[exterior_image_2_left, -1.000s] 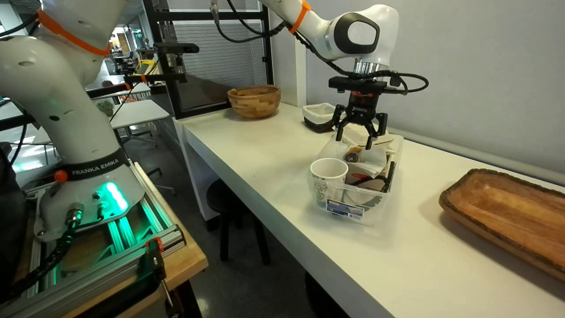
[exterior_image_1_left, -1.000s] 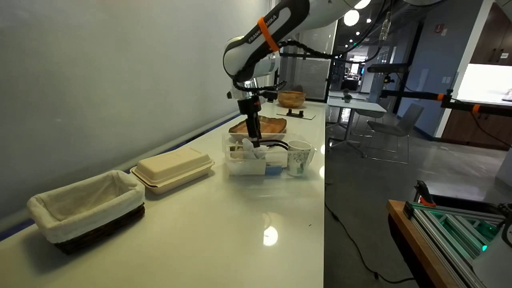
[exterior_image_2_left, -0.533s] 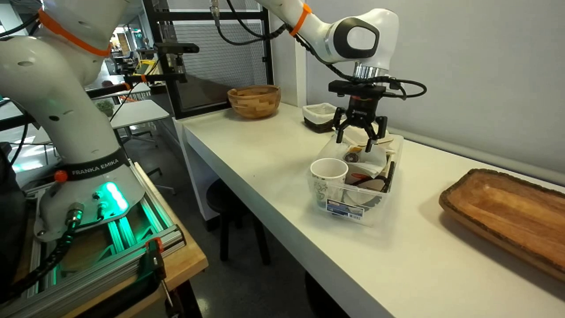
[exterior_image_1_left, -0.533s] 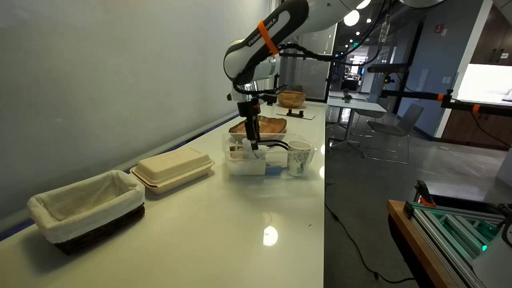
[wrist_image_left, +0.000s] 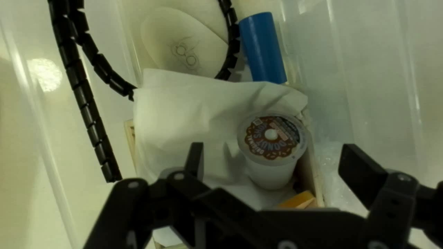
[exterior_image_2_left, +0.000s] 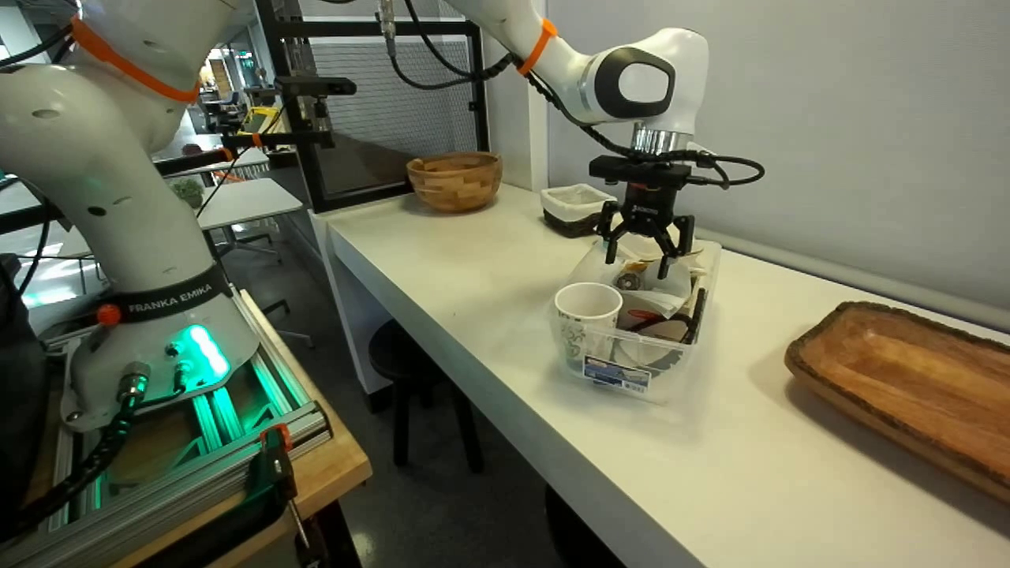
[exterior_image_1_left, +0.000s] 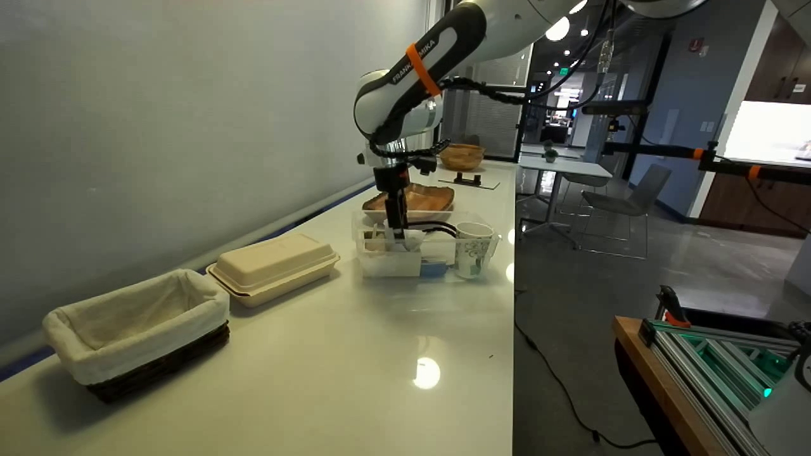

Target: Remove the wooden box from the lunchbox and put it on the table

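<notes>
As the wide-spread tool (exterior_image_2_left: pixel 637 262) sinks, the wooden box (wrist_image_left: pixel 309 171), between the worktop's (exterior_image_2_left: pixel 473 292) long edges, seems nearly within grasp.

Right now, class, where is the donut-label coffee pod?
In the wrist view, the coffee pod is right of centre, next to the white sheet, near the right wall of the wooden box and below the blue cylinder in that picture.
</notes>
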Action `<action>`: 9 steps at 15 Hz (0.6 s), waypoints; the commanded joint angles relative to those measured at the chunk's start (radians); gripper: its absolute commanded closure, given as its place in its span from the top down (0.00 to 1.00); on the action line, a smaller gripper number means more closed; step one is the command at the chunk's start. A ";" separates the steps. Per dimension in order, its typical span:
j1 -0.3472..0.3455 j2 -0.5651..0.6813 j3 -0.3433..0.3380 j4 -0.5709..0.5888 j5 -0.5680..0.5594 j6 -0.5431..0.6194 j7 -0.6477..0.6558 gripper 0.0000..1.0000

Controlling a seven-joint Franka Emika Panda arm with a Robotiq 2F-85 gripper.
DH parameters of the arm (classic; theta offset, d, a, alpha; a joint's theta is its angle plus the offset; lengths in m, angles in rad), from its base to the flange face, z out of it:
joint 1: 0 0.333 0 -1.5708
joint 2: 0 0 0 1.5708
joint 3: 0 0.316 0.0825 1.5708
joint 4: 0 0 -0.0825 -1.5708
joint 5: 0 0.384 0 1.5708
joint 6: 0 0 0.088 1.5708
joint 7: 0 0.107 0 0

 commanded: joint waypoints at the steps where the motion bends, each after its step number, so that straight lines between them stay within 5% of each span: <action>1: -0.010 0.012 0.009 -0.016 0.002 0.039 -0.010 1.00; 9: -0.002 0.012 0.002 -0.026 -0.001 0.047 0.028 0.92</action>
